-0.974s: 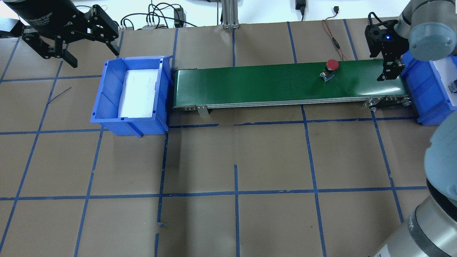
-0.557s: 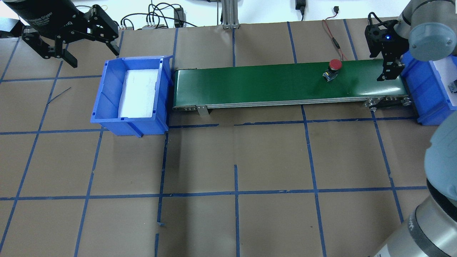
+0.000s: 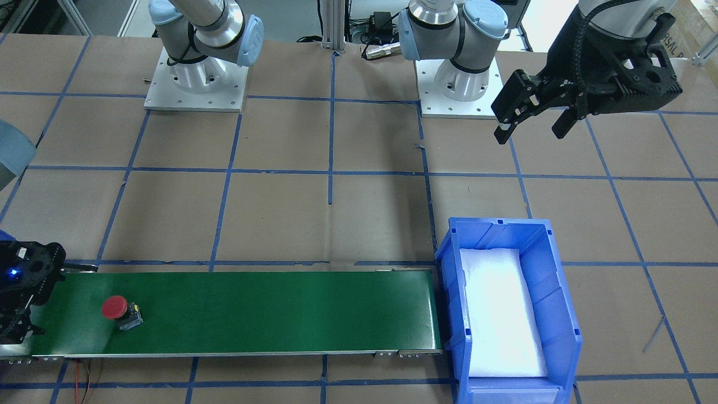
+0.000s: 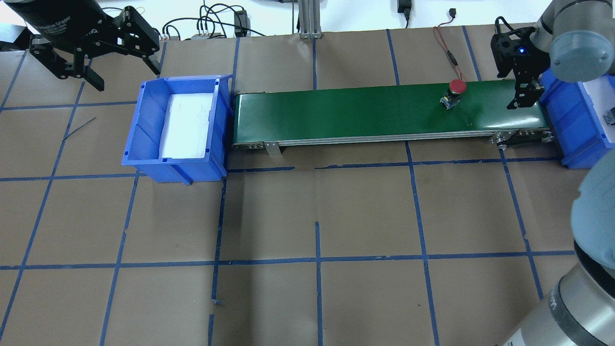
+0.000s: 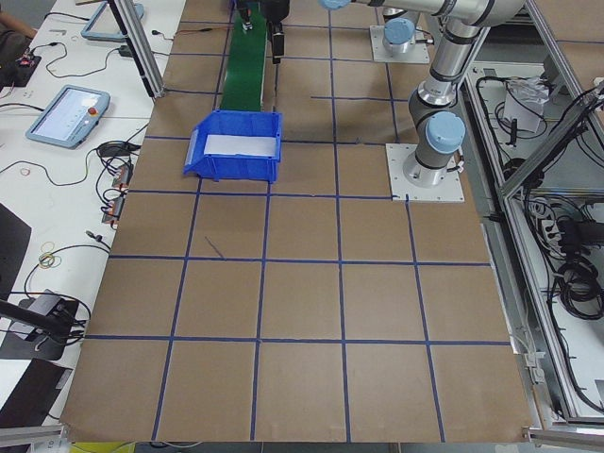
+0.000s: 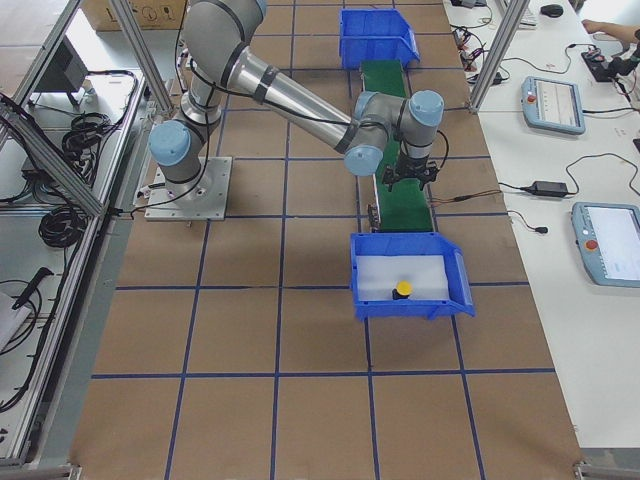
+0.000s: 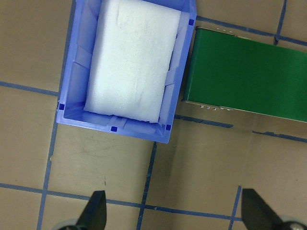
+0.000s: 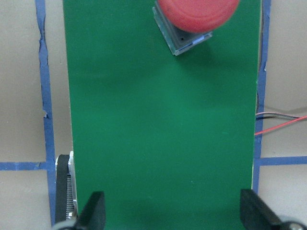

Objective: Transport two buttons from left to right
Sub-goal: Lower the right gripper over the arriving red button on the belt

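**Stock entry: push-buttons in transit, left to right**

- **Worktop** (image 4: 365,216): brown paper marked off with a blue tape grid.
- **Green conveyor belt** (image 4: 336,113): runs left to right along the far side, between the two bins.
- **Left blue bin** (image 4: 149,125): sits at the belt's left end. It holds only a white foam pad (image 4: 187,125), no button.
- **Right blue bin** (image 6: 460,285): sits at the belt's right end and is also foam-lined.
- **Left hand** (image 3: 530,133): hangs to the left of and beyond the left bin, fingers spread wide, holding nothing.
- **Right hand** (image 8: 175,213): hangs low over the belt's right end, fingers wide apart and empty.
- **Red button** (image 4: 454,92): sits on the belt towards its right end, a little short of the right hand. It stands upright.
- **Yellow button** (image 6: 403,289): lies on the foam in the right bin.

**Handling (judged):** Both buttons are probably light, rigid and not fragile. The wide domed cap looks smooth, likely slips between fingers and makes the piece top-heavy. The better hold is the squarish black-and-metal body under the cap, with the fingers closing across its flat sides.
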{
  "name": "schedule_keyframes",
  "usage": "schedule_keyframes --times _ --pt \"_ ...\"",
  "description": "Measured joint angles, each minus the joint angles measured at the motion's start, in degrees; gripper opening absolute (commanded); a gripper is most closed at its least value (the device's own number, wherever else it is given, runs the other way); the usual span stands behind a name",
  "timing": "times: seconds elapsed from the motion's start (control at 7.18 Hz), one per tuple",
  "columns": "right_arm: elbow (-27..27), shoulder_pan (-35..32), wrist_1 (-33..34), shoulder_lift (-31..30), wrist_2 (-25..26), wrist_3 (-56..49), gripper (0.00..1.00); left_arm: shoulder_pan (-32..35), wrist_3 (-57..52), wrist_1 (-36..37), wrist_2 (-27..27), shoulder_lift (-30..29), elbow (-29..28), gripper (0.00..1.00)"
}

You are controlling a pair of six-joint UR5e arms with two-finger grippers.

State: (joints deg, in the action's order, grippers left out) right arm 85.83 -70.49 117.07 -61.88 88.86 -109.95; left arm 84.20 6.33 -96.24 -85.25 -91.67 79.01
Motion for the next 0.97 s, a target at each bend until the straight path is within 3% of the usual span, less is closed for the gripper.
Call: schedule_keyframes --times 0.97 --pt "0.41 0.00 0.53 -0.12 -1.53 1.37 0.99 0.00 0.00 0.00 0.00 0.00 -0.09 1.00"
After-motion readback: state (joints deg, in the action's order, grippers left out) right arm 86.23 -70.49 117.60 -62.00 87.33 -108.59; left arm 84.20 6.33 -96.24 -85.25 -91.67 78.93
